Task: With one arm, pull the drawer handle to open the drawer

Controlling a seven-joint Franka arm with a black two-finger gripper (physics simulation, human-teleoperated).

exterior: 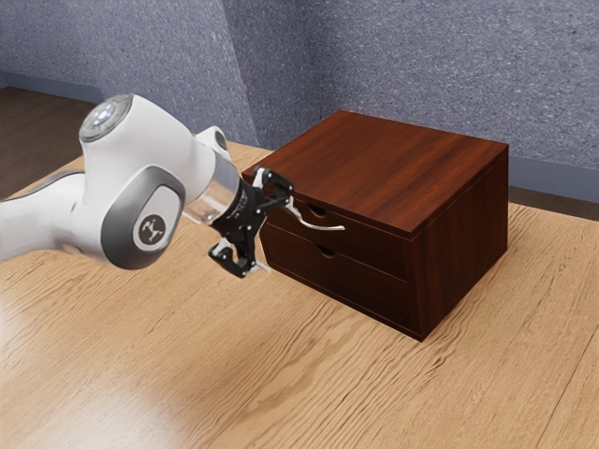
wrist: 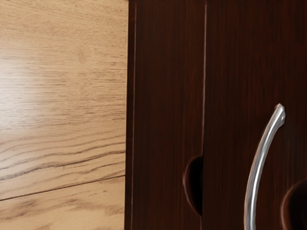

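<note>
Handle (exterior: 314, 223) sits right by the wide-open hand (exterior: 267, 229), so clamping that close to its tip could probably just slip off.

The dark reddish-brown wooden drawer cabinet (wrist: 165, 72) borders the light grained wooden tabletop (wrist: 62, 96). A thin seam (wrist: 205, 72) separates two drawer fronts. The curved silver metal bar handle (wrist: 261, 163) sits on the front farther from the tabletop. A half-round finger recess (wrist: 194, 184) adjoins the seam. A second recess (wrist: 295, 206) lies just beside the handle.
</note>
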